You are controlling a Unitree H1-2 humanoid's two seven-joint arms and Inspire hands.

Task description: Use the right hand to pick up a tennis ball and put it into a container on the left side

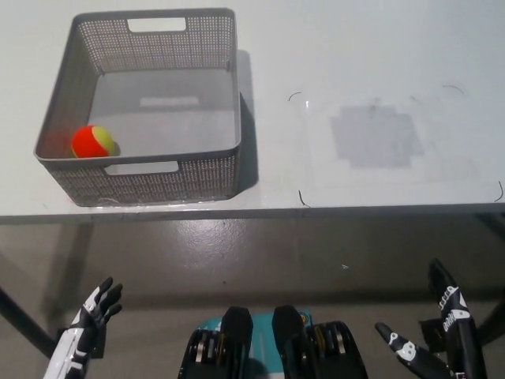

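Note:
An orange and yellow tennis ball (92, 142) lies in the near left corner of the grey mesh basket (215, 170), which stands at the left of the white table. My black right hand (438, 335) hangs open below the table's front edge at the bottom right, holding nothing. My white left hand (88, 320) rests open at the bottom left, also below the table.
The white table (355, 71) carries a grey square patch (377, 136) to the right of the basket. Its front edge runs across the middle of the picture, with grey floor (237, 253) beneath it.

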